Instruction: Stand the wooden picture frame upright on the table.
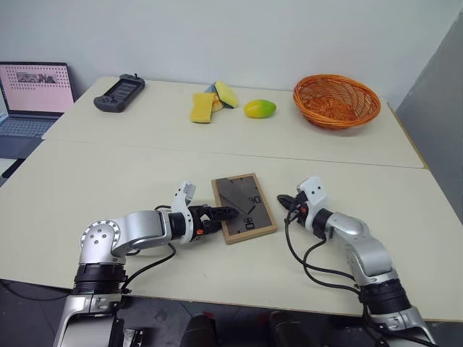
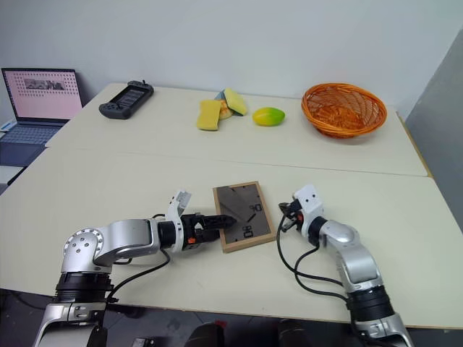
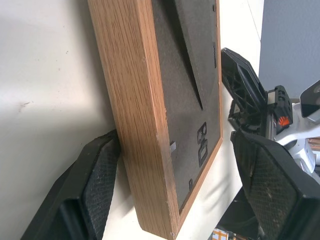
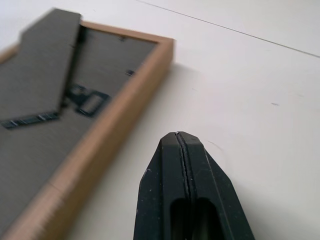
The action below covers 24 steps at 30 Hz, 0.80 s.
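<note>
We've got the big cream-beige table [image 1: 108, 188], two sections joined by a seam. Near its front edge, roughly mid-width, the small light-wood picture frame [image 1: 244, 207] lies flat, dark back and easel stand facing up. Our left gripper [image 1: 226, 214] is spread wide, straddling the frame's near-left corner. Our right gripper [image 1: 283, 200] is pinched shut on nothing, just beside the frame's right edge.

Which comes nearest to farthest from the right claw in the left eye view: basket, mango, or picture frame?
1. Wooden picture frame, lying back-up just left of the right claw.
2. Mango, far section of the table.
3. Orange basket, far right; close to the mango's distance.
</note>
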Available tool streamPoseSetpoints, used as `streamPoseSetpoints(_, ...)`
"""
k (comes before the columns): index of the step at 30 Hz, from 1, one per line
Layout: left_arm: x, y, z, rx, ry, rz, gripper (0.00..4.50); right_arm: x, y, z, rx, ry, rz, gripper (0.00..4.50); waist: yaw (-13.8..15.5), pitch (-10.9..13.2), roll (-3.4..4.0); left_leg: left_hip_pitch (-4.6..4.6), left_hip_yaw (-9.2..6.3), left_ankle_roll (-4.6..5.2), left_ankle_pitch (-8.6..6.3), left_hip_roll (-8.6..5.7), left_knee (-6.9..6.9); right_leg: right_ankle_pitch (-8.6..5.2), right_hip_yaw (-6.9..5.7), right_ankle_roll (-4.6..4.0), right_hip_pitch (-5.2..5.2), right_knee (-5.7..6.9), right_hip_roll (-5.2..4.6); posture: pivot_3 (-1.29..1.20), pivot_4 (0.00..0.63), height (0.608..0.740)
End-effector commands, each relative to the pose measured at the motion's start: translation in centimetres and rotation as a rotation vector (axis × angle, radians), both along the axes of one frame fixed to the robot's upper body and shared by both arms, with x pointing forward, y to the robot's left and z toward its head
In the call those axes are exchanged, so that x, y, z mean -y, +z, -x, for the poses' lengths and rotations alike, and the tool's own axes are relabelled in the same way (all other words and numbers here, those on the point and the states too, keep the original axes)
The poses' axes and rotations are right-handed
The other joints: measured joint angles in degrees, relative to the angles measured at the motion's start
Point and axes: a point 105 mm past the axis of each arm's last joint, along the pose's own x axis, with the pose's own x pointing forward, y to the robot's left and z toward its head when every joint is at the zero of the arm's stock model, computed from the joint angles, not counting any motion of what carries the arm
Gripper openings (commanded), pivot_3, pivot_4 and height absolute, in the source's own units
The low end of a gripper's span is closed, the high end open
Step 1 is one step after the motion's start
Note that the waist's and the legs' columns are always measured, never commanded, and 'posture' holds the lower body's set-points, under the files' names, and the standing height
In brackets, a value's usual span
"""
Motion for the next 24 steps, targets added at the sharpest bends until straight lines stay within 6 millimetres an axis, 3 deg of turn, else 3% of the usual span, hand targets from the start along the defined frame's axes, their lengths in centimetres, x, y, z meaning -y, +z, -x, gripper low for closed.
streamPoseSetpoints(1,-0.1,0.8,-0.2,0.026,0.011,0.024,3.71,-1.8,-0.5,1.4,-0.006,0.103,0.000,0.00,0.0,0.0,0.00,0.00,0.00,0.00,0.00,0.00,-0.01,0.00,0.00,0.00,0.00,0.00,0.00,0.00,0.150,0.740)
streamPoseSetpoints(14,-0.4,0.7,-0.1,0.024,0.017,0.016,3.71,-5.0,1.3,1.9,-0.058,0.089,-0.195,0.00,-0.1,0.0,0.00,-0.01,-0.02,-0.02,0.01,0.00,-0.02,0.00,0.00,0.01,0.00,-0.02,-0.01,0.00,0.150,0.740)
streamPoseSetpoints(24,-0.5,0.7,-0.1,0.024,0.021,0.018,3.71,-3.8,0.9,1.1,-0.060,0.051,-0.162,0.00,-0.1,0.0,0.00,-0.01,0.00,-0.01,0.00,-0.01,-0.03,-0.01,0.00,0.02,-0.01,-0.04,-0.01,0.00,0.150,0.740)
